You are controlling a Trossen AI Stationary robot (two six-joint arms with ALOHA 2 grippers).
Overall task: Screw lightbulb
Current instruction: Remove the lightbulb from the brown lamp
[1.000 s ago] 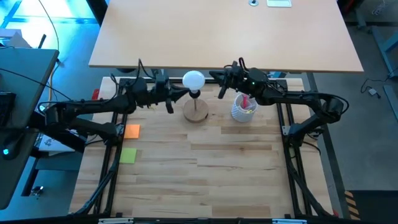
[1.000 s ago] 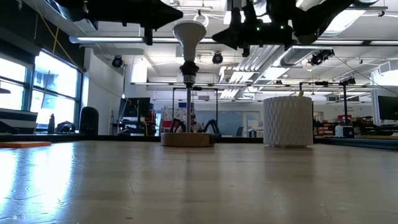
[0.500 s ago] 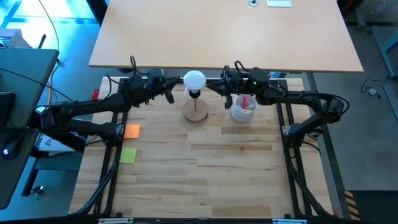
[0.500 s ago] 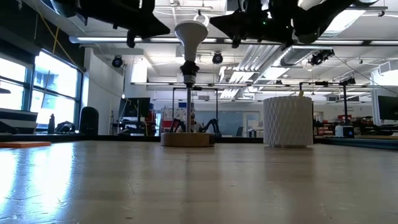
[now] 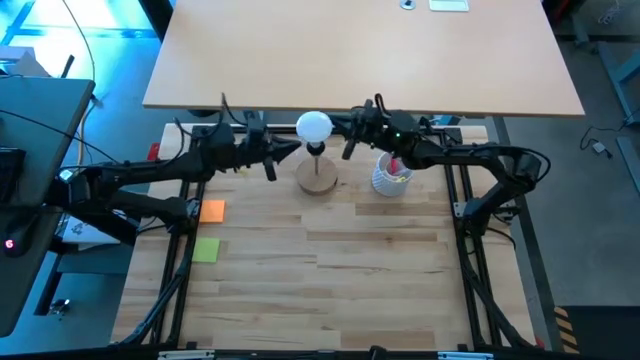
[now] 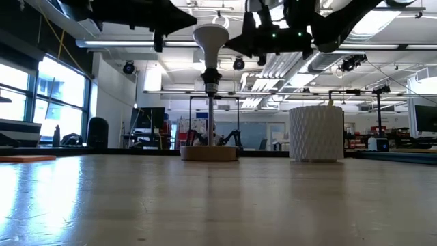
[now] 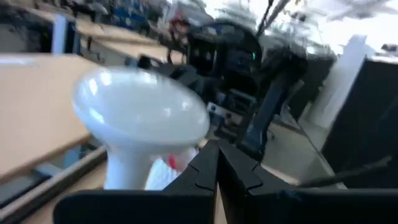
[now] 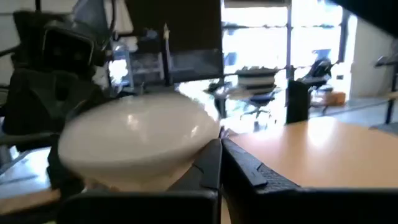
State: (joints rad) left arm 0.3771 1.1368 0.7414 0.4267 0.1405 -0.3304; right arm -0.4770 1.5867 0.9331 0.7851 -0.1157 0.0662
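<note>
The white lightbulb (image 5: 313, 126) stands neck down on the black-topped stem (image 6: 212, 116) of a round wooden disc (image 5: 317, 180) at the table's far middle. My left gripper (image 5: 292, 150) is shut, its tips close beside the bulb on the left; the bulb shows at the left of its wrist view (image 7: 140, 118). My right gripper (image 5: 338, 130) is shut, its tips close beside the globe on the right, which also shows in the right wrist view (image 8: 137, 140). Both grippers are level with the bulb, high above the table. My left gripper comes level from the table's left, with its shut tips (image 7: 217, 149) next to the bulb's lower taper (image 7: 127, 165); I cannot tell whether they touch it. My right gripper comes level from the table's right, with its shut tips (image 8: 221, 146) at the globe's edge (image 8: 199, 140); I cannot tell whether they touch it.
A white latticed cup (image 5: 392, 176) with pink items stands right of the disc, under my right arm. An orange square (image 5: 212, 210) and a green square (image 5: 206, 250) lie at the table's left. A raised tan board (image 5: 360, 50) spans the far side.
My left gripper drew back toward the table's left, turned, then came back to the bulb. My right gripper has stayed close beside the globe. The disc with the bulb has slid slightly toward the table's right.
</note>
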